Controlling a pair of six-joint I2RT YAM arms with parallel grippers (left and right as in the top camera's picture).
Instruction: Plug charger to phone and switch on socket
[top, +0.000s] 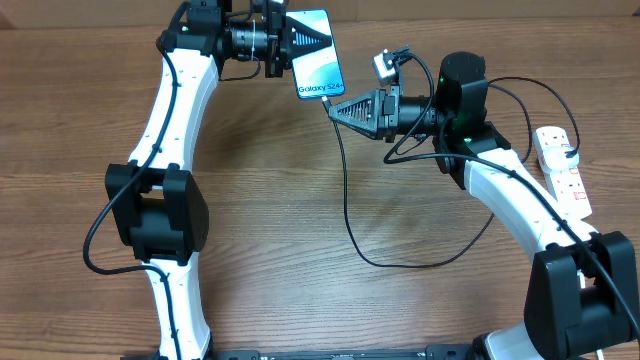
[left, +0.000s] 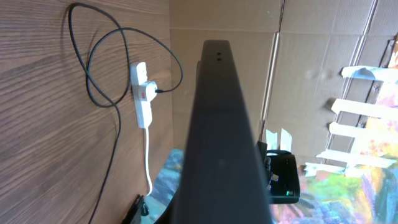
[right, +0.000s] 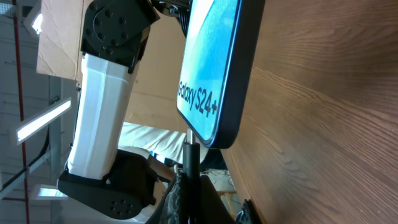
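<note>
My left gripper (top: 303, 42) is shut on the phone (top: 319, 68), which has a light blue screen reading "Galaxy S24+", and holds it at the table's far middle. In the left wrist view the phone's dark edge (left: 221, 137) fills the centre. My right gripper (top: 340, 106) is shut on the charger's connector end (right: 191, 163), whose tip meets the phone's bottom edge (right: 214, 134). The black charger cable (top: 347, 200) loops across the table to the white socket (top: 560, 168) at the right edge. The socket also shows in the left wrist view (left: 142, 93).
The socket's white cord (left: 148, 158) runs off the table edge. Cardboard sheets (left: 311, 74) stand behind the table. Both white arms reach in from the near edge, the left arm (top: 165, 130) and the right arm (top: 520, 200).
</note>
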